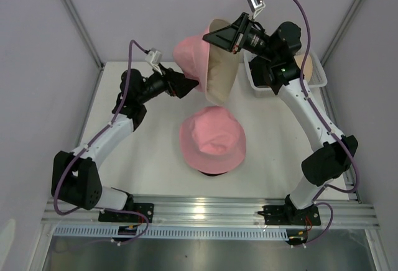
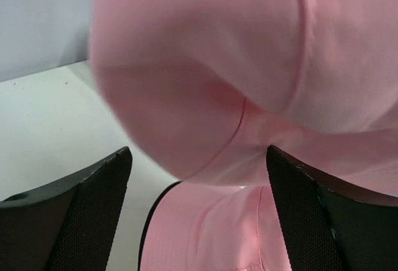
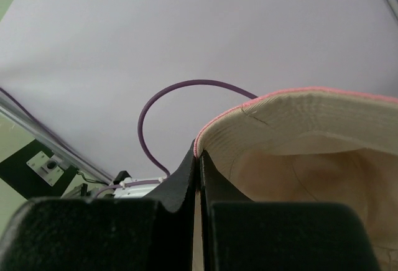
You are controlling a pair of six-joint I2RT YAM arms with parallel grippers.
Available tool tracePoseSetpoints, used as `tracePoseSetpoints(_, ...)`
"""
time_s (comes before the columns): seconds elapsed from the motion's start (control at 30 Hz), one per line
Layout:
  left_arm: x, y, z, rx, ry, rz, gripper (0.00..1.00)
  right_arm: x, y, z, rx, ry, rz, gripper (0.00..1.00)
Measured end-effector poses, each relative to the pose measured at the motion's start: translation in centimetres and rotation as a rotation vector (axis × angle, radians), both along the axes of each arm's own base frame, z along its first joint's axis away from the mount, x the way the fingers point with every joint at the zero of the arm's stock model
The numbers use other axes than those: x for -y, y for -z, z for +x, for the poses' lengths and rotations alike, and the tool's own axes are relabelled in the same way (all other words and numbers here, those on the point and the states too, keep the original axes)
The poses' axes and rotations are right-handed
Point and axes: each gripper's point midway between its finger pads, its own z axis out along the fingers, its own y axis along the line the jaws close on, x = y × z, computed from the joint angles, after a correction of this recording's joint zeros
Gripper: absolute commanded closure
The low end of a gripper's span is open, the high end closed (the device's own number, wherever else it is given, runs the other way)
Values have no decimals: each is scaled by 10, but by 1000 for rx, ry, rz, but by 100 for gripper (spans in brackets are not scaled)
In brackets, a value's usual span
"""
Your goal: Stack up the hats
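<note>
Right gripper (image 3: 198, 153) high, pinching beige-and-pink hat (image 1: 219, 79) brim

Arm links (image 1: 109, 135): white shells, black joints.
Cables (image 1: 305, 19): purple, running wrist to base.
Wrist cameras (image 1: 255, 0): small pale-grey boxes.
Left claw (image 2: 199, 159): black fingers (image 2: 87, 221), mesh-textured inner faces.
Right claw (image 3: 198, 159): black, smooth, matte.
Bases (image 1: 134, 212): black flat plates.

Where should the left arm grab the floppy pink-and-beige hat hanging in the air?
Probably the thin brim of the beige-and-pink hat, on the side facing the open left gripper, coming from the left. The right gripper pinches the brim's top edge, so the hat hangs sideways, and its round crown looks too bulgy to pinch.
</note>
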Motion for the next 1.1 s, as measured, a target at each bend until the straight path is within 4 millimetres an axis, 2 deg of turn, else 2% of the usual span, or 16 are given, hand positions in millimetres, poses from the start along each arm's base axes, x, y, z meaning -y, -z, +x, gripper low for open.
tracePoseSetpoints(0.07, 4, -3, 1, 16, 10, -14, 18, -2, 2, -4, -6, -10, 0, 100)
tracePoseSetpoints(0.1, 7, -4, 1, 23, 19, -22, 33, -3, 2, -5, -7, -12, 0, 100)
tracePoseSetpoints(0.2, 18, -7, -1, 40, 46, -41, 60, -4, 4, -5, -9, -15, -1, 100)
tracePoseSetpoints(0.23, 21, -8, -3, 41, 54, -49, 82, -4, 5, -5, -10, -15, -2, 100)
tracePoseSetpoints(0.27, 24, -10, -4, 43, 61, -59, 94, -4, 5, -5, -11, -15, -3, 100)
tracePoseSetpoints(0.3, 25, -12, -5, 50, 65, -64, 99, -4, 6, -5, -11, -15, -3, 100)
tracePoseSetpoints(0.43, 23, -14, -4, 57, 35, -57, 99, -1, 6, -5, -9, -3, -13, 100)
tracePoseSetpoints(0.53, 8, -20, -6, 64, -46, -13, 99, 6, 9, -5, -12, 19, -27, 100)
tracePoseSetpoints(0.6, -4, -32, -13, 104, -99, 22, 99, 15, 13, -8, -15, 41, -38, 100)
tracePoseSetpoints(0.73, -39, -73, -42, 253, -209, 120, 99, 38, 26, -12, -41, 102, -68, 100)
tracePoseSetpoints(0.87, -64, -112, -78, 411, -258, 230, 99, 51, 44, -21, -71, 152, -105, 100)
tracePoseSetpoints(1.0, -79, -125, -111, 486, -237, 345, 99, 57, 71, -41, -120, 181, -152, 100)
tracePoseSetpoints(1.1, -80, -122, -133, 504, -175, 411, 99, 64, 92, -56, -154, 199, -183, 100)
